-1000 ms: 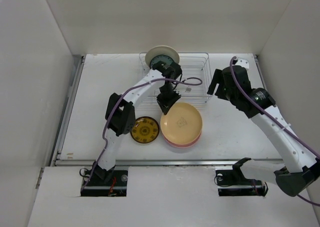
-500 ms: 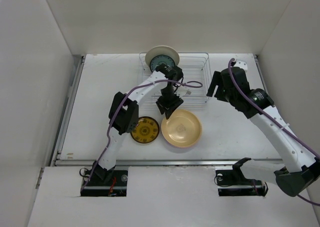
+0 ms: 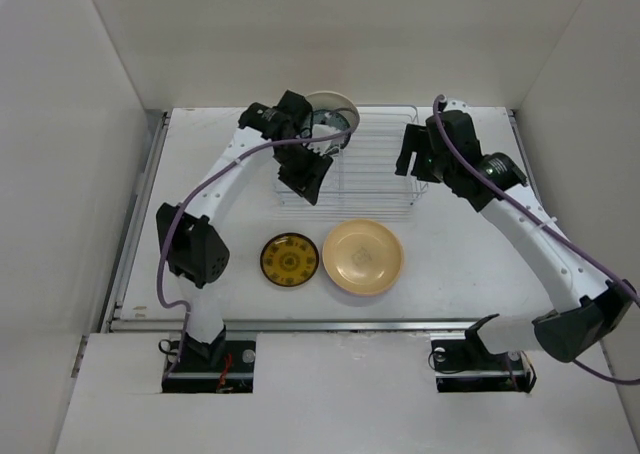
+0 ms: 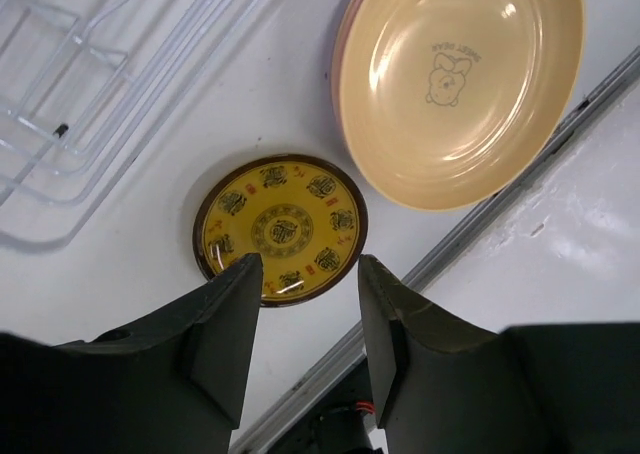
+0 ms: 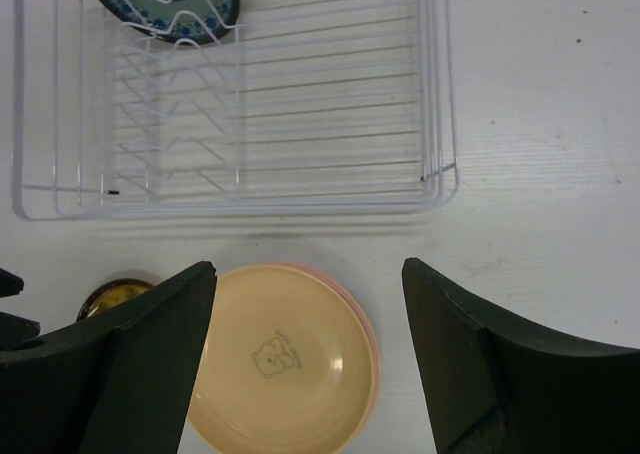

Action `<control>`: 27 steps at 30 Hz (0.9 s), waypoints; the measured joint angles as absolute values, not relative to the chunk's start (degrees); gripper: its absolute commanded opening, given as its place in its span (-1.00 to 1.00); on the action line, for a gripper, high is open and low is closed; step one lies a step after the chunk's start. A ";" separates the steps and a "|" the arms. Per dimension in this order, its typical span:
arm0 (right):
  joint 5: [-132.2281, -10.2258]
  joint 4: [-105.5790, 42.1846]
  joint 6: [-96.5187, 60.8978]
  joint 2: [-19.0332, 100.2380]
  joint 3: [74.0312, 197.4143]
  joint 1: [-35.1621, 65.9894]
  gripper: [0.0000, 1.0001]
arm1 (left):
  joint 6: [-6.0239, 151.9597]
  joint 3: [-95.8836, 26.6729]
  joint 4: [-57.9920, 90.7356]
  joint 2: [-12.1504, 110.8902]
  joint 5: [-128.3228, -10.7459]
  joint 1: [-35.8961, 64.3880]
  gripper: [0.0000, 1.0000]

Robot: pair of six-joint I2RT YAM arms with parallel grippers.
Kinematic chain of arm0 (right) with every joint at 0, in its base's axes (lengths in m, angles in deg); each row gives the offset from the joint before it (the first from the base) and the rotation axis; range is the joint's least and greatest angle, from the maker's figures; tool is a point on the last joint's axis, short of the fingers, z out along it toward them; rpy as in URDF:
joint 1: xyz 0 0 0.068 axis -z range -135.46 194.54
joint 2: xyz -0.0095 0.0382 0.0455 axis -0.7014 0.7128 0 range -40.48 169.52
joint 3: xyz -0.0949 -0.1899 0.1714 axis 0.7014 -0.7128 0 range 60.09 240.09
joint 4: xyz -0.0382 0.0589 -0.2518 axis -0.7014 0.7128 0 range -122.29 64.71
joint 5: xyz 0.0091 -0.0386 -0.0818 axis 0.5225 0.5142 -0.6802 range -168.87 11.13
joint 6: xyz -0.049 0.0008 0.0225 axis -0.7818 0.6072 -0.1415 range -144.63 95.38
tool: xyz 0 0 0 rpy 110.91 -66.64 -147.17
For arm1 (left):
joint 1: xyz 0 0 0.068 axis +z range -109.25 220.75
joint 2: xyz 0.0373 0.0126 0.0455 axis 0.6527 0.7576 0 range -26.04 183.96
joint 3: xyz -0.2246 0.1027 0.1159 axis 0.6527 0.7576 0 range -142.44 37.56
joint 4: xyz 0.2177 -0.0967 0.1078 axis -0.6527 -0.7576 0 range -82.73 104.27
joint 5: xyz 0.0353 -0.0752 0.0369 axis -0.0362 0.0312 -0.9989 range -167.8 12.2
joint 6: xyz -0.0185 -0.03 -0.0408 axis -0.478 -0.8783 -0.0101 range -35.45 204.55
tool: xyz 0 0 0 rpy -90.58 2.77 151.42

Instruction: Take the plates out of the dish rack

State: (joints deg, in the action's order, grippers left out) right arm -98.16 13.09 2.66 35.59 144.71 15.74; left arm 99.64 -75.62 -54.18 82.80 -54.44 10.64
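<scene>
The left fingers (image 4: 225, 339) stand parted with nothing between them above the left end of the silver wire dish rack (image 3: 372, 179). The right fingers (image 5: 150, 359), spread wide and likewise empty, hang over the rack's right end.

The rack sits at the far middle of a white surface (image 3: 200, 194), close to the plain back wall (image 3: 300, 34). White side walls (image 3: 60, 154) close in the surface on the left and right. A teal-patterned plate (image 3: 330, 109) and a larger cream plate behind it stand upright among the prongs at the rack's far left corner.

On the open surface on the near side of the rack, a tan-yellow plate (image 3: 363, 257) printed with a small bear lies face up. It rests on a pink plate (image 4: 342, 64), which shows only as a thin edge beneath it. Just to their left, across a narrow gap, lies a smaller mustard-yellow plate (image 3: 289, 259) with a dark rim and a dark medallion pattern. In the left wrist view this plate sits framed between the two dark fingers.

A metal rail (image 3: 320, 324) runs along the near edge of the surface, just ahead of the two arm bases. The white top bears a few faint scuffs and specks.
</scene>
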 measured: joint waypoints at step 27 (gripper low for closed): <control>-92.93 8.96 2.14 56.71 131.72 -6.16 0.48 | 97.96 -48.65 -45.63 57.69 -58.86 38.61 -0.02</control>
